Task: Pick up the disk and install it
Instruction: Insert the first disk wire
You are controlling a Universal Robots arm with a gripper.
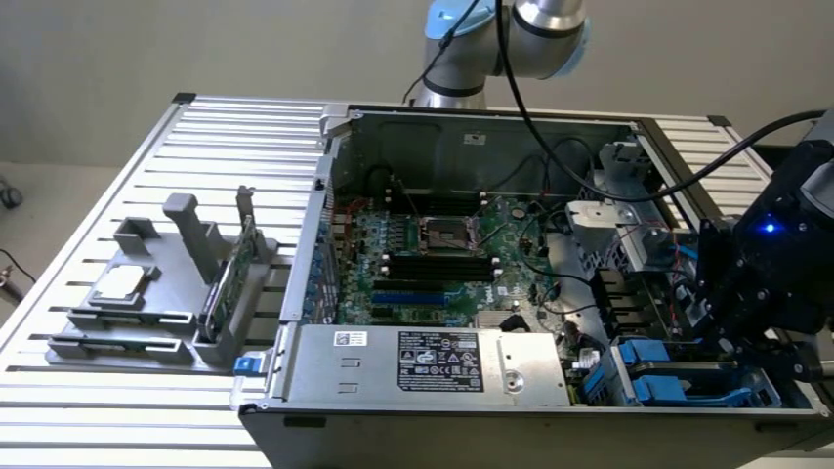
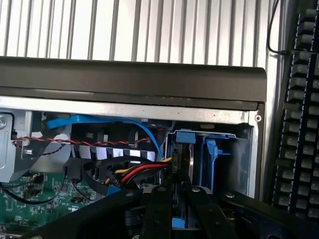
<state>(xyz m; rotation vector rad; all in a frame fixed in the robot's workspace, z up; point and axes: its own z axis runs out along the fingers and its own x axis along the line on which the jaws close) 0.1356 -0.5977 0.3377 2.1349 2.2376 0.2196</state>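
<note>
My gripper (image 1: 763, 337) hangs over the drive bay of an open computer case (image 1: 391, 410).
My fingers (image 2: 158, 209) are closed on the disk (image 2: 185, 149), which stands on edge in its blue carrier inside the bay at the case's corner, beside red, yellow and black cables (image 2: 142, 172).

Bright blue carrier plastic (image 2: 185, 144) is noted beside red, yellow and black wires (image 2: 142, 172) (green motherboard (image 1: 431, 244), ribbed silver table (image 1: 117, 186)).
</note>
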